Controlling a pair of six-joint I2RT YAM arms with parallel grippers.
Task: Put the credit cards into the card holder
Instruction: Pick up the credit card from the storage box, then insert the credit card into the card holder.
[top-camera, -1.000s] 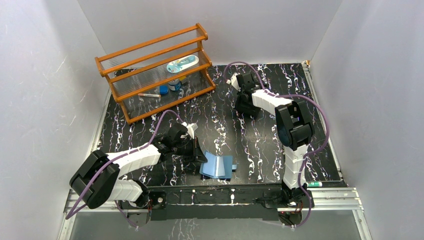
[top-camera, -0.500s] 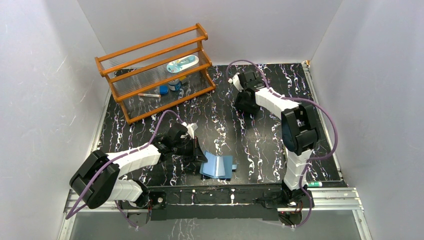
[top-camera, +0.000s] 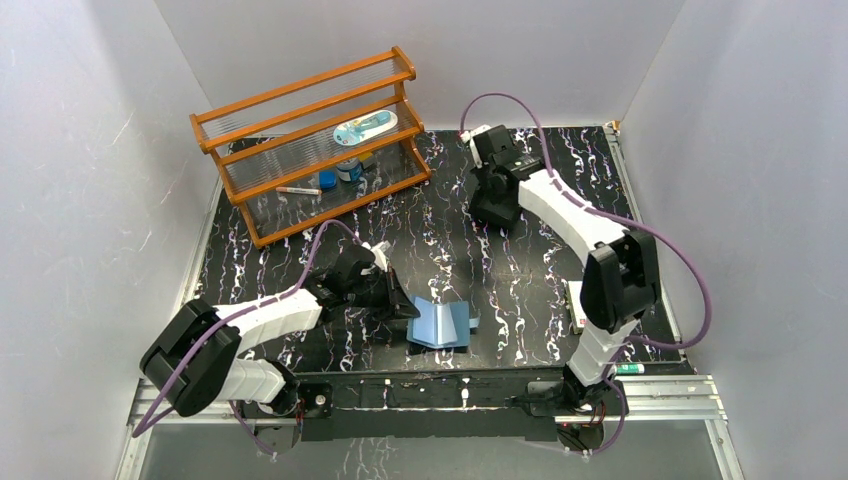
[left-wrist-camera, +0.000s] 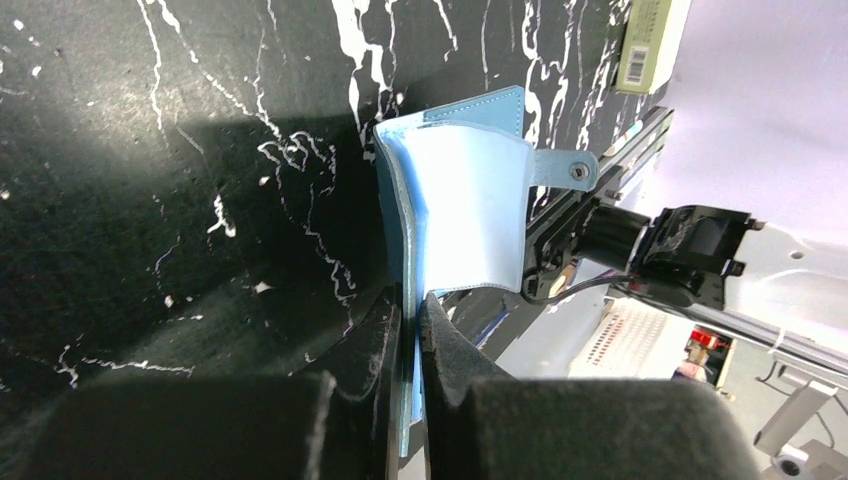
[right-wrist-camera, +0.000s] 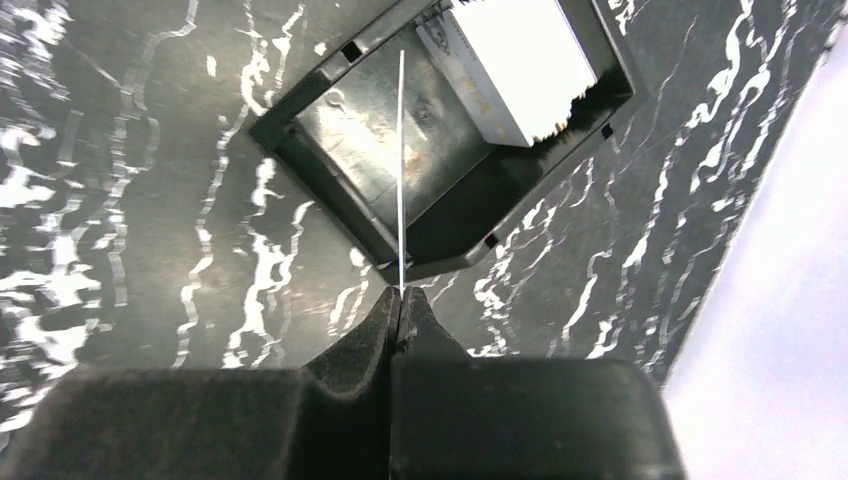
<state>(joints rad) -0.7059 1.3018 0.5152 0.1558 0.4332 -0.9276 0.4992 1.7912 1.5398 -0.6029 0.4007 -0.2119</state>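
The blue card holder stands half open near the table's front edge; the left wrist view shows its pale inner pocket and snap tab. My left gripper is shut on one flap of it, reaching in from the left. At the back of the table my right gripper points down, shut on one thin credit card, seen edge-on as a white line. The card hangs above a black tray. A pale stack of credit cards lies in the tray's far corner.
A wooden shelf rack with small items stands at the back left. A small greenish box lies by the right arm, and a green marker rests on the front rail. White walls close in three sides.
The right gripper has shut on a card and the right arm has risen. The left gripper has pulled the card holder's flap, so the holder sits slightly right.
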